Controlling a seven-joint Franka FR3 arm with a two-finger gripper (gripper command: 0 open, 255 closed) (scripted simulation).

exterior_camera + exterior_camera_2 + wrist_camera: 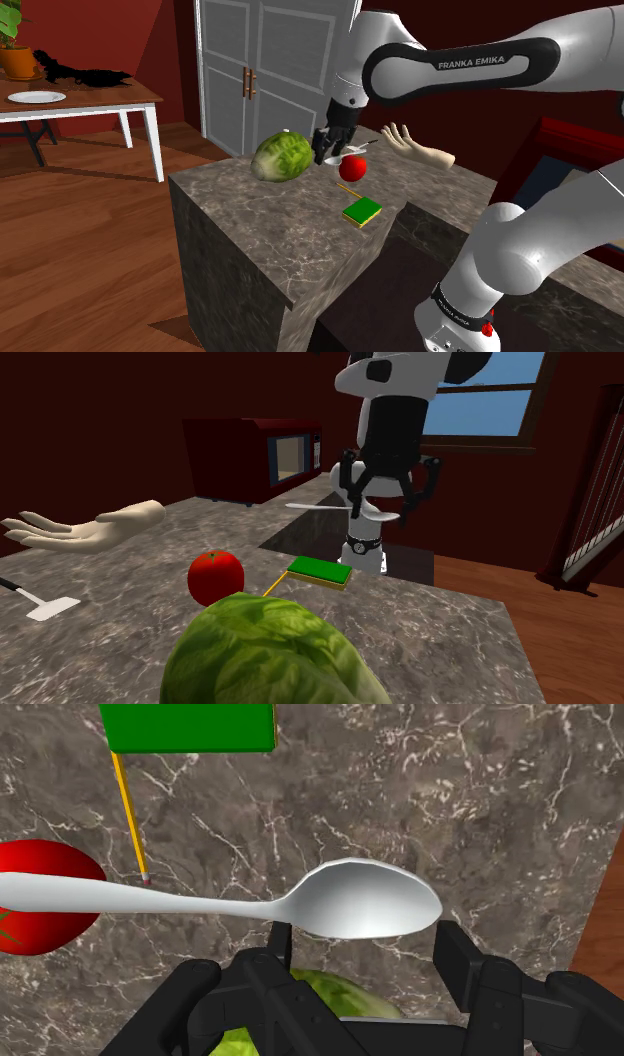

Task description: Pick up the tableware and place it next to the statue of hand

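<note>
A silvery spoon [350,900] hangs level in the air, with my gripper [366,942] shut on its bowl and the handle sticking out sideways. In the second exterior view the spoon [335,507] and gripper [378,502] are above the far edge of the marble counter [430,622]. The pale hand statue [90,527] lies flat on the counter at that view's left, well away from the spoon. In the shoulder view the gripper [335,142] hovers between the lettuce and the statue [420,148], just above the tomato.
On the counter sit a red tomato [215,574], a big green lettuce [265,652], a green block [320,570] with a yellow pencil [274,583] beside it, and a white spatula [45,607] near the statue. A red microwave [255,457] stands behind.
</note>
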